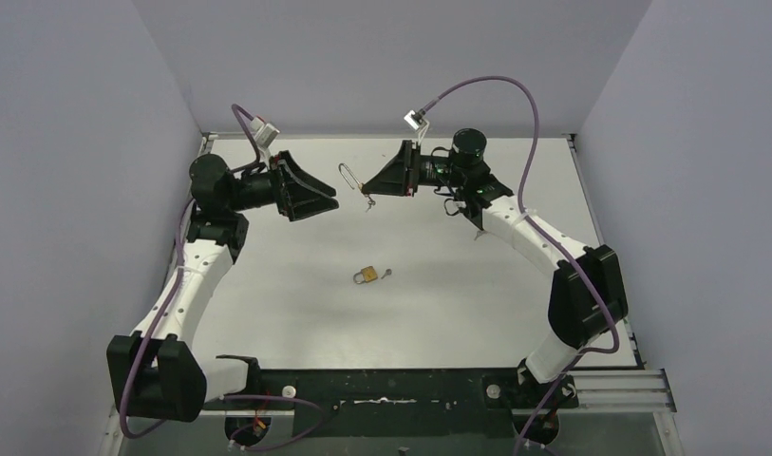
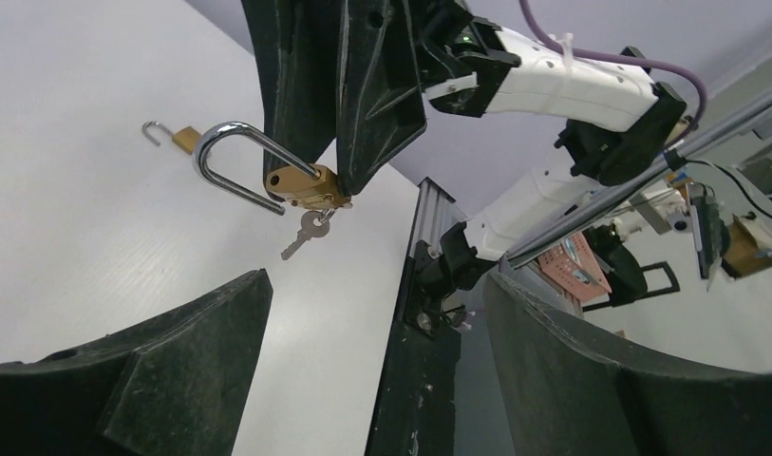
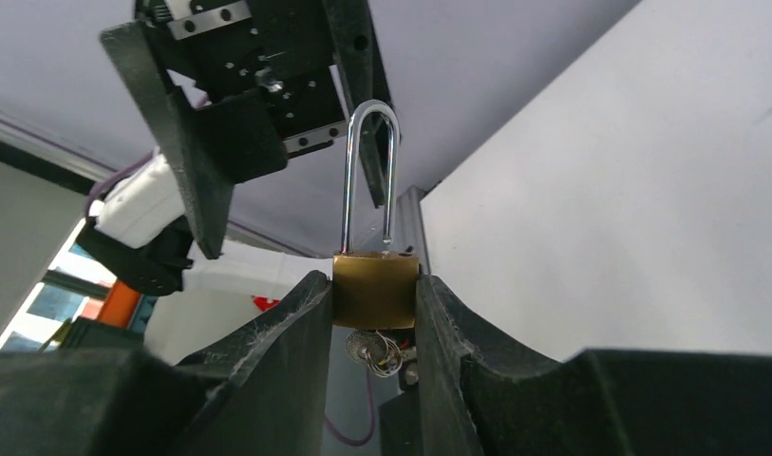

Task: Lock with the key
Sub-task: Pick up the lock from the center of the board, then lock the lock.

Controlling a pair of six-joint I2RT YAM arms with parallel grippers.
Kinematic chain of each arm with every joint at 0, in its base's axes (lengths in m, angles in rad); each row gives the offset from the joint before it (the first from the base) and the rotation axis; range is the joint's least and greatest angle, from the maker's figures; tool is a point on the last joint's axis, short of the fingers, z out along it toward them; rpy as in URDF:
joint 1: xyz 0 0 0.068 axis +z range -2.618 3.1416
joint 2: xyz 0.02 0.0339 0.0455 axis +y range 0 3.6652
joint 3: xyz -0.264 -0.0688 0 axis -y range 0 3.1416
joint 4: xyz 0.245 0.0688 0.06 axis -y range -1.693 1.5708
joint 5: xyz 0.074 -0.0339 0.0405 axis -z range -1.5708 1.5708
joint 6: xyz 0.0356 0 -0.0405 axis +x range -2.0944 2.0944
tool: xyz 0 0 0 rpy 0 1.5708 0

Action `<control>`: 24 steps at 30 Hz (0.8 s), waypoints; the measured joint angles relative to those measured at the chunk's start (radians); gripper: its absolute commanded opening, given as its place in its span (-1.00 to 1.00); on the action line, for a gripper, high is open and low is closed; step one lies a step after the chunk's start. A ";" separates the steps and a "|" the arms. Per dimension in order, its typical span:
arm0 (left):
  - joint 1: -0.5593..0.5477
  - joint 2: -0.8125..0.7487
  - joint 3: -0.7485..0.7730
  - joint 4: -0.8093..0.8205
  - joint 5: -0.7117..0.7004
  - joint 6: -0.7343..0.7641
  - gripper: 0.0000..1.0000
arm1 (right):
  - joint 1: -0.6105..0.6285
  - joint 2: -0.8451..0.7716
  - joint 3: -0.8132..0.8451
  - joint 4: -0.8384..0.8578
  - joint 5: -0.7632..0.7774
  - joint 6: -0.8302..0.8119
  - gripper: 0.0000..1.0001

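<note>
Brass padlock (image 3: 375, 290) gripped by its body in the right gripper (image 1: 372, 183); the left gripper (image 2: 374, 280) faces it, spread wide and empty.
The lock hangs above the far half of the table (image 1: 477, 304), its shackle (image 3: 370, 171) towards the left arm and the key (image 2: 306, 231) dangling beneath. To do this well, centre the left jaws on the shackle's bend, push straight along its legs, and avoid twisting. A second small padlock (image 1: 367, 275) lies on the table.

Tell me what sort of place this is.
Probably a robotics lab test cell: a white table boxed in by plain grey walls, the left arm and right arm bolted at its near edge, aluminium framing beside them.
</note>
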 measured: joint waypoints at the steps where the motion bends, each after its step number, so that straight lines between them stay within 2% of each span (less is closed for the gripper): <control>1: 0.001 0.003 -0.005 0.067 0.017 -0.042 0.59 | 0.001 0.000 -0.002 0.050 -0.018 0.047 -0.75; 5: 0.004 0.020 -0.016 0.217 0.056 -0.133 0.58 | 0.008 0.000 -0.024 0.266 -0.073 0.238 -0.75; 12: 0.013 0.023 -0.018 0.222 0.060 -0.118 0.59 | 0.022 0.040 -0.044 0.842 -0.114 0.732 -0.81; 14: 0.018 0.023 -0.017 0.241 0.060 -0.135 0.60 | 0.031 0.056 -0.044 0.938 -0.122 0.818 -0.81; 17: 0.023 0.031 -0.005 0.314 0.064 -0.196 0.61 | 0.043 0.068 -0.044 1.000 -0.134 0.888 -0.81; 24: 0.024 0.089 0.081 0.562 0.066 -0.391 0.61 | 0.081 0.068 -0.047 1.051 -0.144 0.927 -0.81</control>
